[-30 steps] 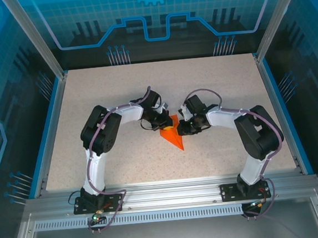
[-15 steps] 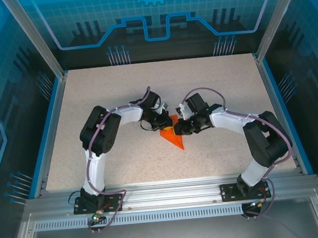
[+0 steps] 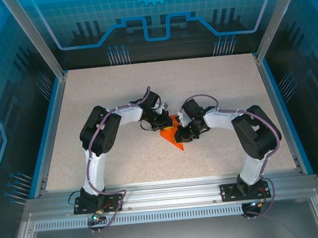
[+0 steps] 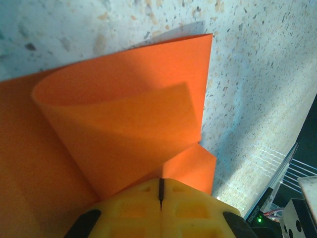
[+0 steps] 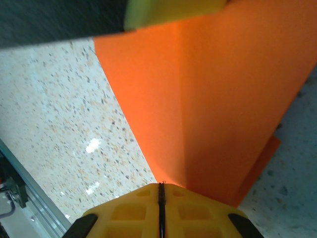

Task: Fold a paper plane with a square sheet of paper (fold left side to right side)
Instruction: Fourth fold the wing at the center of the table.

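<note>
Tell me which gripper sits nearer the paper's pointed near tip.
The right gripper, over the orange paper at its middle; the left gripper is at its far end.

Tabletop [image 3: 118,95] open around — left pincer [image 3: 165,124], right pincer [image 3: 175,133] crowd the orange paper [image 3: 178,144].

Both arms reach forward and bend inward, elbows out, wrists nearly meeting in the middle; left arm [image 3: 101,129] folds at the elbow, forearm running right; right arm [image 3: 255,133] mirrors it, forearm running left; left gripper [image 3: 164,124] angled down, jaws closed, yellow pads [image 4: 133,208] pressed together; right gripper [image 3: 178,134] just beside it, low, jaws likewise closed tight.
</note>
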